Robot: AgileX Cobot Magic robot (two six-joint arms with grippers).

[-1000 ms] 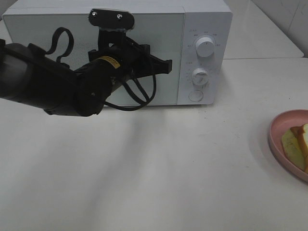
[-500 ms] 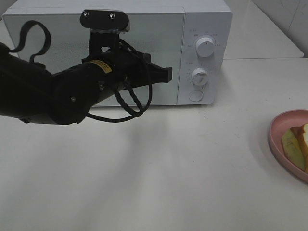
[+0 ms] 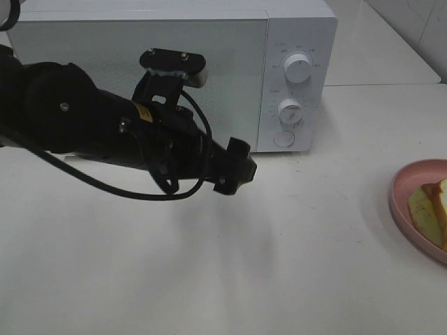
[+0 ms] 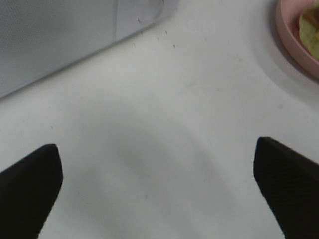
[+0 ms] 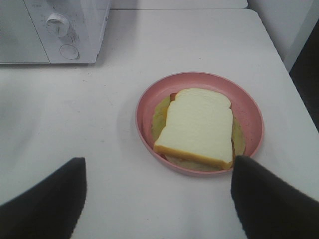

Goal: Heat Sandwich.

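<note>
The sandwich, white bread with a tan crust over a yellow-green layer, lies on a round pink plate. Both show only partly at the right edge of the high view: sandwich, plate. My right gripper hovers open just short of the plate, holding nothing. The white microwave stands at the back with its door closed. My left gripper hangs in front of its lower right part, over the table, open and empty; its wrist view shows bare table between the fingertips.
The microwave has two round knobs and a round button on its right panel. The table's right edge runs close behind the plate. Bare white tabletop spreads from the microwave to the near edge.
My left gripper has come down and away from the microwave door's right edge toward the table, and its jaws have gone from shut to open. The door stays closed; the plate has not moved.
</note>
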